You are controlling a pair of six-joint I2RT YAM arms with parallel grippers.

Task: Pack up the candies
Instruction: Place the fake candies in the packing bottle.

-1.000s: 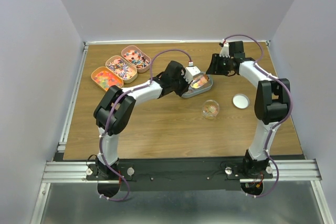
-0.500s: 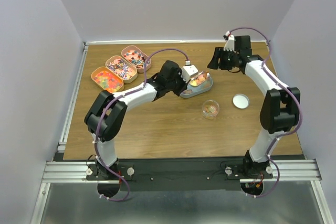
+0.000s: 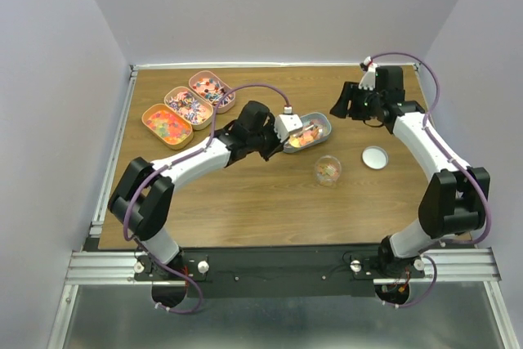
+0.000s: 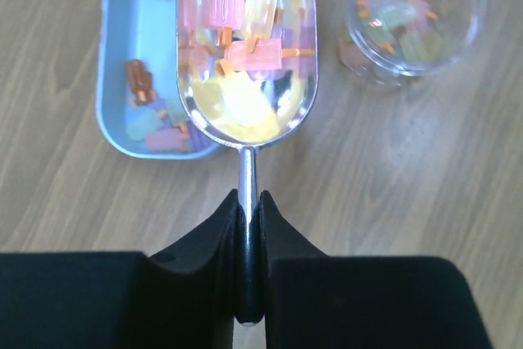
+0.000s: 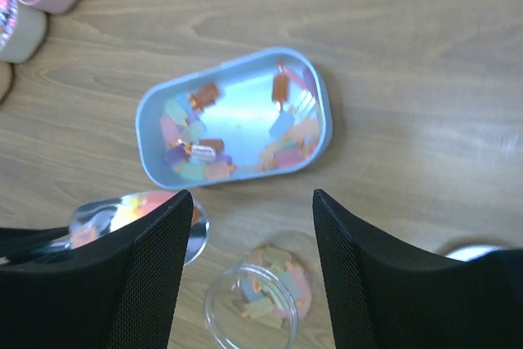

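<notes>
Wooden tabletop (image 3: pixel 245 194) is bearing a clear jar (image 4: pixel 413 18); beside it left gripper (image 4: pixel 249 202) is clenching the silver scoop (image 4: pixel 245 120) level, retaining candies (image 4: pixel 249 53); right gripper (image 5: pixel 251 202) is hovering near it, released.

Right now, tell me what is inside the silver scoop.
The scoop holds pink, yellow and orange popsicle-shaped candies. Its front end is cut off by the left wrist view's edge, and the top candies cover whatever lies beneath them.

Downward wrist close-ups, both over candies (image 5: pixel 206 171)
</notes>
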